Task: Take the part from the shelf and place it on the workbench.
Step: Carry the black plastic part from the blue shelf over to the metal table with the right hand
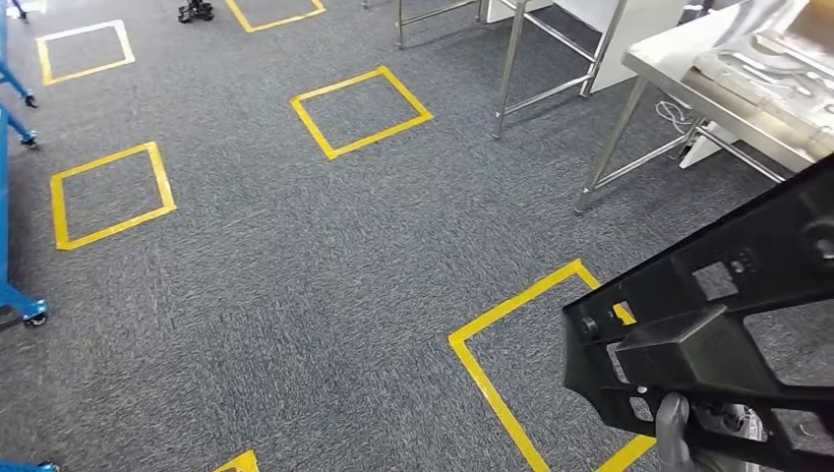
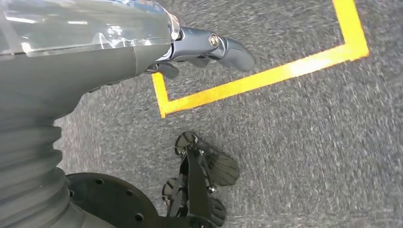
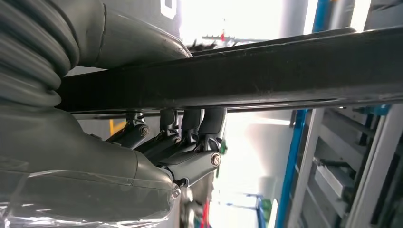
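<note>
The part [image 1: 718,324] is a black, flat frame with cut-out openings, ribs and a few round bosses. It sits at the lower right of the head view, tilted, rising toward the right edge of the frame, held up above the grey carpet and a yellow tape square. In the right wrist view it [image 3: 266,71] runs across the frame as a long dark bar.

The desk [image 1: 688,69] is a metal bench at the upper right of the head view, well apart from the part.
</note>
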Action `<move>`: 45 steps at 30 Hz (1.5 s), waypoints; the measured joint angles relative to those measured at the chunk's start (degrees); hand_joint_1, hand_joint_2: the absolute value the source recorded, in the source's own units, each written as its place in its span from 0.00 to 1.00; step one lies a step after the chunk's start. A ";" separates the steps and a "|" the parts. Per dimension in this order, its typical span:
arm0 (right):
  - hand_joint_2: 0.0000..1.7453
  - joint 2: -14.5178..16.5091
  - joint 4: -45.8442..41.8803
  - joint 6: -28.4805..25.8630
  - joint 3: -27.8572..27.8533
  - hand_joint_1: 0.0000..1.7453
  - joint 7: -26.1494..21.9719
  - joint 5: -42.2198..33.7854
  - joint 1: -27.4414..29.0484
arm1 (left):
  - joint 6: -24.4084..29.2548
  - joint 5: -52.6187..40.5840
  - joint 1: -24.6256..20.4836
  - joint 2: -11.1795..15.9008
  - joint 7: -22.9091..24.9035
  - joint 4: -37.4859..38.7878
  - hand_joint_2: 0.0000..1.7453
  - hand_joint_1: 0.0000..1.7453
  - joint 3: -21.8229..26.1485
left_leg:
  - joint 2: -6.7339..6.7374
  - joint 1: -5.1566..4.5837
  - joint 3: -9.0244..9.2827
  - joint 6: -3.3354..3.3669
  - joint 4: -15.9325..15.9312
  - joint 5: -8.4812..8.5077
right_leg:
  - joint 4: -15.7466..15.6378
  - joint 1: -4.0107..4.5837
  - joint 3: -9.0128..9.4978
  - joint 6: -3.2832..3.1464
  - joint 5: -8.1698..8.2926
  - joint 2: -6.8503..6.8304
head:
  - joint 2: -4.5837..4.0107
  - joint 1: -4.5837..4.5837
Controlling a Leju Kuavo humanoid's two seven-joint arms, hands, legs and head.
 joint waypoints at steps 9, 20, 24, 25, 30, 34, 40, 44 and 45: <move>1.00 -3.63 -1.22 -4.00 -4.65 1.00 4.87 10.24 -8.20 | -2.16 -2.14 0.16 0.55 -0.27 0.00 1.00 0.00 -1.86 | 6.65 0.10 0.29 1.33 -1.35 0.93 | 13.42 -0.61 -6.25 2.23 -5.44 -7.69 | 0.00 0.04; 1.00 -20.42 8.77 -1.92 -6.52 1.00 25.70 34.67 -35.76 | -5.77 -5.22 -0.93 1.23 0.21 0.00 1.00 0.00 -3.53 | 5.35 -0.20 -3.71 -1.31 8.48 -5.06 | -0.13 -0.41 -0.61 -0.88 0.54 -7.70 | -0.01 -0.01; 1.00 -26.09 15.71 -0.15 -4.20 1.00 28.62 40.21 -43.71 | -6.38 -5.79 -0.59 1.28 0.26 0.00 1.00 0.00 -3.56 | 3.90 -0.18 -7.92 -1.08 15.45 -5.58 | 0.02 -0.13 -0.74 -1.05 0.61 -5.01 | -0.01 0.00; 1.00 -26.93 16.86 0.05 -3.58 1.00 28.80 40.47 -44.93 | -6.42 -5.90 -0.56 1.29 0.26 0.00 1.00 0.00 -3.56 | 3.45 -0.18 -6.78 -0.80 12.19 -3.20 | 0.06 -0.10 -0.71 -1.03 0.59 -4.29 | -0.01 0.00; 1.00 -29.34 20.99 2.51 0.37 1.00 28.92 40.05 -48.34 | -6.49 -5.71 -0.47 1.55 0.05 0.00 1.00 0.00 -3.50 | -0.21 -0.17 -2.26 0.50 0.65 1.58 | 0.06 -0.44 -1.41 0.23 0.97 -0.94 | 0.00 0.00; 1.00 -30.83 22.63 2.23 3.51 1.00 28.50 39.72 -48.00 | -6.84 -5.64 -0.70 1.58 -0.92 0.00 1.00 0.00 -3.36 | 2.36 0.19 -1.23 1.63 -1.44 2.33 | 3.09 -0.43 -3.13 1.53 -0.91 -3.95 | 0.00 0.02; 1.00 -32.38 24.69 0.65 6.00 1.00 28.16 39.02 -44.72 | -8.38 -6.04 -0.36 1.73 -2.18 0.00 1.00 0.00 -3.30 | 6.17 0.17 -0.63 1.51 -1.36 1.32 | 11.23 -1.30 -7.88 2.88 -1.73 -8.02 | -0.01 0.07; 1.00 -32.99 25.65 -2.94 6.93 1.00 28.45 41.92 -43.94 | -8.96 -6.57 -0.49 2.03 -2.83 0.00 1.00 0.00 -3.31 | 8.29 -0.19 0.11 -0.01 -0.71 -0.56 | 0.31 -0.68 -2.20 2.16 1.60 -11.77 | -0.01 0.05; 1.00 -32.99 25.89 -3.95 7.06 1.00 28.64 42.81 -43.45 | -9.04 -6.85 -0.58 2.15 -2.89 0.00 1.00 0.00 -3.32 | 8.72 -0.29 0.41 -0.43 -0.80 -0.96 | 0.12 -0.37 -1.98 1.56 1.06 -11.51 | -0.01 0.04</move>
